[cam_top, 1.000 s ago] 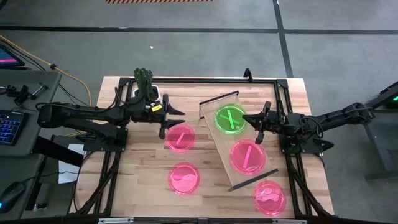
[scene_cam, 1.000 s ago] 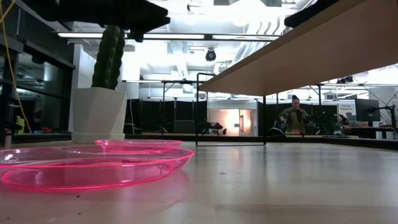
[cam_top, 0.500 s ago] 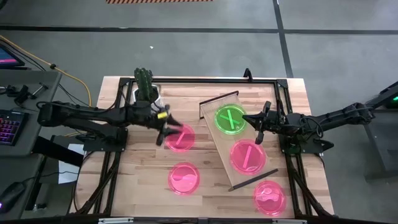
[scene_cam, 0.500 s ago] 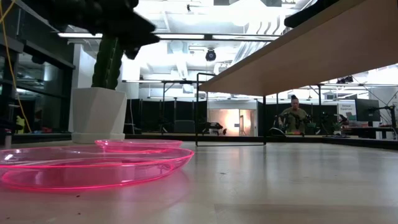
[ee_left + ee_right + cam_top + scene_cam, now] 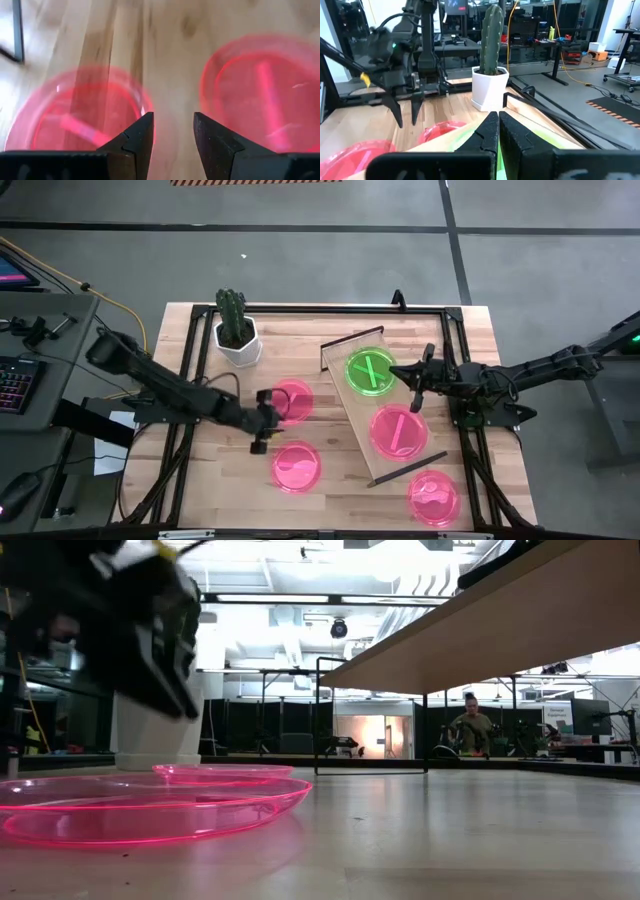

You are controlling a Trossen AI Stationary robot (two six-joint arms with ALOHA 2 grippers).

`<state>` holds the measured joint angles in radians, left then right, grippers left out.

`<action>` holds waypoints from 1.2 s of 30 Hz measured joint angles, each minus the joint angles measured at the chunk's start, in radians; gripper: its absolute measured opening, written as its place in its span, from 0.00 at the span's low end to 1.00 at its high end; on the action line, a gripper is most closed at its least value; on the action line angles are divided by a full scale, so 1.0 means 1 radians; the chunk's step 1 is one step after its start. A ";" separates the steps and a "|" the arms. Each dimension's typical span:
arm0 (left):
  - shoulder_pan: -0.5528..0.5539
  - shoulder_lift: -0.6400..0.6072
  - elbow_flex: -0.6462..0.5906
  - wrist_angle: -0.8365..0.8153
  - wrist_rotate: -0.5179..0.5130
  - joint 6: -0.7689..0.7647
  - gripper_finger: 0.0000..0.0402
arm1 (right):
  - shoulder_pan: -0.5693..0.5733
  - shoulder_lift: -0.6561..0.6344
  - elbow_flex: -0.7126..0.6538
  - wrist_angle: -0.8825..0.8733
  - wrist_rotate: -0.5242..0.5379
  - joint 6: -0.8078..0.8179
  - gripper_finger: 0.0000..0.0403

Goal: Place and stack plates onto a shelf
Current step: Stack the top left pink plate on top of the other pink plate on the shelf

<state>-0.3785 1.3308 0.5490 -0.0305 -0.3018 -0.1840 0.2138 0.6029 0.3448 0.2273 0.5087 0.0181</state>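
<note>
Two neon pink plates lie flat on the table, one (image 5: 291,399) farther and one (image 5: 296,467) nearer. My left gripper (image 5: 261,426) hangs open above the bare wood between them; its wrist view shows one pink plate (image 5: 75,115) and the other (image 5: 265,90) on either side of the gripper (image 5: 173,134). The light-wood shelf (image 5: 362,423) lies slanted and carries a green plate (image 5: 368,372) and a pink plate (image 5: 398,430). Another pink plate (image 5: 433,497) lies near the table's near right corner. My right gripper (image 5: 414,388) is shut at the shelf's right edge beside the green plate.
A cactus in a white pot (image 5: 237,332) stands at the table's far left. Black frame rails (image 5: 180,450) run along the table's sides. In the low view the shelf plank (image 5: 480,620) spans overhead, and a person (image 5: 472,730) stands far behind.
My left gripper has swung from beside the cactus and the farther pink plate toward the table's near edge and come down, fingers tipping downward, to a spot between the two pink plates. The plates and the right arm have stayed put.
</note>
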 joint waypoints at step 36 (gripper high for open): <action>0.052 0.136 0.137 -0.231 -0.186 0.082 0.00 | 0.000 0.000 0.000 -0.032 -0.004 0.030 0.00</action>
<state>-0.3265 1.4672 0.6857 -0.2619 -0.4874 -0.1016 0.2138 0.6033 0.3450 0.1952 0.5046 0.0483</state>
